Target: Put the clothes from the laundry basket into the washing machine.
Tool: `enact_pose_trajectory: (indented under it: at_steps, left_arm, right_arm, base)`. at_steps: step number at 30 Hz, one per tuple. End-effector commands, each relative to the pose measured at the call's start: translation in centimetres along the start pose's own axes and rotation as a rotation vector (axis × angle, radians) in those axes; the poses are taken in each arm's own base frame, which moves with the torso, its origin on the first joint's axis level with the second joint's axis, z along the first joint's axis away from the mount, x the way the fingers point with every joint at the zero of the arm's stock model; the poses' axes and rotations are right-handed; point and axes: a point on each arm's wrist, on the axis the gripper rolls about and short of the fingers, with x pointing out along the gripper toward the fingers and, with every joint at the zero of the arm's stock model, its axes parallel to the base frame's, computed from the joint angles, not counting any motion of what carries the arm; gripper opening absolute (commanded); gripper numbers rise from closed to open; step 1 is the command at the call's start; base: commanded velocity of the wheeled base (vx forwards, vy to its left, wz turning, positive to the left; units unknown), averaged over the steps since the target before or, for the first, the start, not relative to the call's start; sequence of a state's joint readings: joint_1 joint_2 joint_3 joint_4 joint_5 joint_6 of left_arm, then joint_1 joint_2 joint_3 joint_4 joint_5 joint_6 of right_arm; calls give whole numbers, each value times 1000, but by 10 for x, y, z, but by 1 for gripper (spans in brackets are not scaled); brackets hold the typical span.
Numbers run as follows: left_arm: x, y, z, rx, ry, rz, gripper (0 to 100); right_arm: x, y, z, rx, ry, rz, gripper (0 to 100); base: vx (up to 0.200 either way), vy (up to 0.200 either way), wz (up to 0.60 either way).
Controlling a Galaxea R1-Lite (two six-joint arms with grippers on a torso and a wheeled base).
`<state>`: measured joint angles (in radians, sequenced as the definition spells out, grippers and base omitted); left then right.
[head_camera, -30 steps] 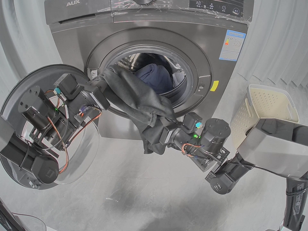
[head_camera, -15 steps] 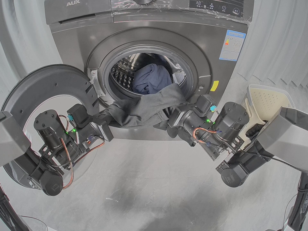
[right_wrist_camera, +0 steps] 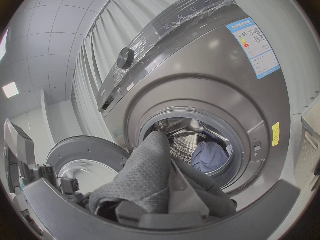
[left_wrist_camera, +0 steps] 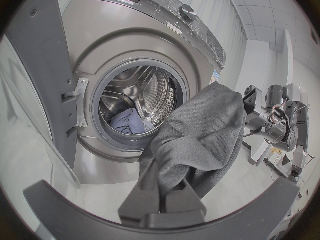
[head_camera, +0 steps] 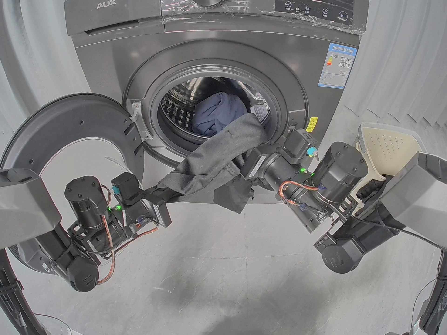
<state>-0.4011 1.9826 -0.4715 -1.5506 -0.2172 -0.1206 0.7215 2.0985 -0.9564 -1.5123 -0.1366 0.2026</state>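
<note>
Head view: washing machine (head_camera: 107,61) dead ahead of both grippers, door (head_camera: 70,117) swung wide beside the left gripper (head_camera: 163,191), leaving the drum mouth free. Laundry basket (head_camera: 386,150) behind the right gripper (head_camera: 247,161). Strung between the two, dark grey garment (head_camera: 219,157), one end clamped in each, probably spread to clear the rim. Up at the drum's lip, not yet inside. Beyond, in the drum, blue garment (head_camera: 219,112).

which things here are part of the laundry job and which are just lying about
Job: grey garment, pinched by left claw and right claw; blue garment in the drum; washing machine with open door; laundry basket.
Just there: curtain; floor.
</note>
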Motion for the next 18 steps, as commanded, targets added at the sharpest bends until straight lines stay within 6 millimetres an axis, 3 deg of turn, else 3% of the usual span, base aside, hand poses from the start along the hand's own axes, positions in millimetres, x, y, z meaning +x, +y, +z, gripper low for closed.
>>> enact_pose_trajectory:
  at_steps: [1,9,10,14,18]
  left_arm:
    - [1,0,-5,-5,18,-2,0]
    - [0,0,-8,-7,32,-21,0]
    - [0,0,-10,-9,38,-21,100]
    - [-6,-1,-19,-22,87,-22,100]
    - [-12,-2,-47,-34,204,-43,100]
  right_arm:
    - [0,3,3,5,-7,5,0]
    - [0,3,2,8,-6,5,0]
    - [0,3,2,8,-6,5,0]
    - [0,1,2,6,-7,2,0]
    - [1,-4,4,0,-13,-10,0]
  base:
    - [0,0,0]
    - [0,0,0]
    - [0,0,0]
    - [0,0,0]
    - [0,0,0]
